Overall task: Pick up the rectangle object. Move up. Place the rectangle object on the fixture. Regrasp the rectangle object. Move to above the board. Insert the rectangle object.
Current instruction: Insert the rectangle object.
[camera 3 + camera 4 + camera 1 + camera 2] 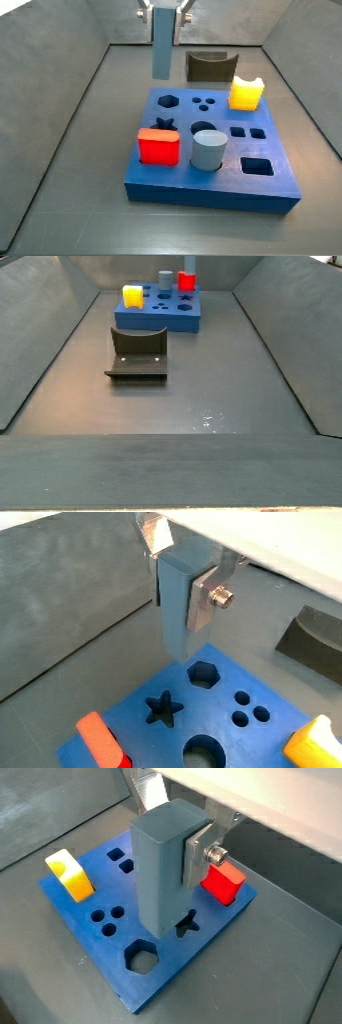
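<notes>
Gripper hung above board, jaws clamped on one upright rectangle; one fixture behind board.

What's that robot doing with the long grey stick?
The robot's hand is holding the rectangle object upright, gripped near its top. It hangs in the air above the board, over the end with the star and hexagon holes. It is not in a hole yet. The fixture stands empty behind the board.

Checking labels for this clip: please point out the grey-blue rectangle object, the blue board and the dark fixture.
Slim grey-blue rectangle object (163, 868): wrist view, front face, in the gripper (181, 843).
Thick blue board (201, 195): side view, front wall.
Dark brown fixture (138, 341): side view, upright back.
</notes>
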{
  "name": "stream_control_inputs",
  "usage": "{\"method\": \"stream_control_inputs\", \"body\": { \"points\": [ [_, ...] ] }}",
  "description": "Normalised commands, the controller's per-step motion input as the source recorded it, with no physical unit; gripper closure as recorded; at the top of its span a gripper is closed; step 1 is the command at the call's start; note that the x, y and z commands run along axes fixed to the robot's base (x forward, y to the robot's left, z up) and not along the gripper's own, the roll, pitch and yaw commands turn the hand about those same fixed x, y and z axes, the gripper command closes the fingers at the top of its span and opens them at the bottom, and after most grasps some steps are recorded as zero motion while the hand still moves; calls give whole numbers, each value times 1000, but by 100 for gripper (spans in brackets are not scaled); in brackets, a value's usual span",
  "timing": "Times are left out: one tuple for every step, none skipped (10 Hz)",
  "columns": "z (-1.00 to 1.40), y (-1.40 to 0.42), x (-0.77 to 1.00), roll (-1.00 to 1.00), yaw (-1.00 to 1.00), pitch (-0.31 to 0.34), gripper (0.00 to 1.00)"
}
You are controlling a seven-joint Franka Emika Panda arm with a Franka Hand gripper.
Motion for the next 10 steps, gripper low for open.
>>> {"method": "stream_control_inputs", "body": {
  "points": [
    [0,0,109,0,0,83,100],
    [-37,0,74,-34,0,-3,100],
    [-446,-286,791,0,-166,23,100],
    [-391,-174,1000,-123,-71,0,100],
    [-380,-149,1000,-137,-46,0,100],
    [-383,-91,789,-126,-326,0,100],
    [-291,0,29,-143,-997,0,100],
    [-317,0,0,-123,-1000,0,100],
    [-311,0,6,-129,-1000,0,100],
    [-254,0,249,-226,-829,0,100]
  ]
}}
